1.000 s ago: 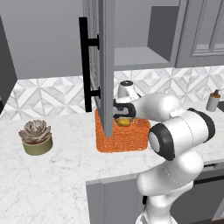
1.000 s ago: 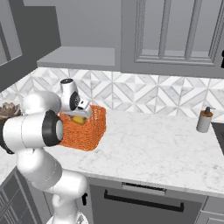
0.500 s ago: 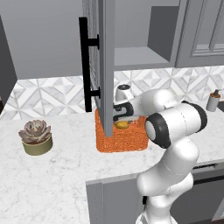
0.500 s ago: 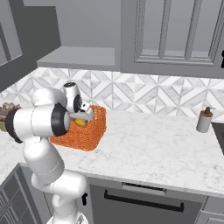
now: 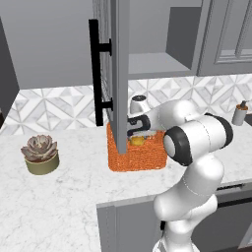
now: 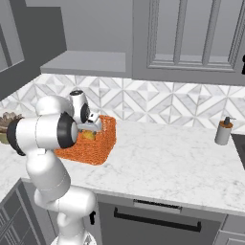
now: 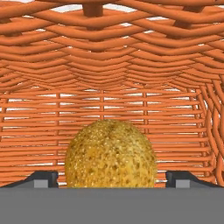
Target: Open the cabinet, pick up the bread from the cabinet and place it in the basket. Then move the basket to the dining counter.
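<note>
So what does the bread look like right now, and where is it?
The bread is a small round golden-orange lump with a rough, crumbly-looking crust and a faint dent on top. It sits inside the orange woven basket on the marble worktop, below the open cabinet. In the hand view it lies between the two spread tips of the end effector, which are apart from its sides, so it looks let go.

You have one orange basket (image 5: 138, 155) at the middle of the left base view, with one bread roll (image 7: 110, 154) inside it. One potted succulent (image 5: 41, 153) sits at the left of that view. One soap bottle (image 6: 223, 130) stands at the right of the right base view. One cabinet door (image 5: 116, 74) hangs open, with one black bar handle (image 5: 96, 71).
</note>
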{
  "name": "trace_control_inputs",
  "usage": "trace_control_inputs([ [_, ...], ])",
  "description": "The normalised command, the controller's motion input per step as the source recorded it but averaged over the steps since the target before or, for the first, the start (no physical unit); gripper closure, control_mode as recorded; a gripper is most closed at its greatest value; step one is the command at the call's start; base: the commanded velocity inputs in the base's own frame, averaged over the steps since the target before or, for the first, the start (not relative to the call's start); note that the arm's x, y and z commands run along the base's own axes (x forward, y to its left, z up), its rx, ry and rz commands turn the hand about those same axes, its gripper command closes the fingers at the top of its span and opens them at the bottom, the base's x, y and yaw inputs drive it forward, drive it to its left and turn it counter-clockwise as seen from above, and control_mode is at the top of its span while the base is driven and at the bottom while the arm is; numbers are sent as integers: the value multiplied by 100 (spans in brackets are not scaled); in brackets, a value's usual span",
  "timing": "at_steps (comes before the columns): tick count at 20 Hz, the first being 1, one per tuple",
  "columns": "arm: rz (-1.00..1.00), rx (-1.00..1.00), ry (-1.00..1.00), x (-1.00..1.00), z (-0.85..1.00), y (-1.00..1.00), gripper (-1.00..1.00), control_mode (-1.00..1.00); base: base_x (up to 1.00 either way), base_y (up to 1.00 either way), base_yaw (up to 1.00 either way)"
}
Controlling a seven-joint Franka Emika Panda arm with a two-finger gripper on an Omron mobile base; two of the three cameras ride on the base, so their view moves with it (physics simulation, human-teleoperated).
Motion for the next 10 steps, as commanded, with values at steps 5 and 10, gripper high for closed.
trace_control_inputs([
  [5,0,0,0,0,6,0,-100,-100,0,0,0],
  [10,0,0,-5,-22,31,-3,-100,-100,0,0,0],
])
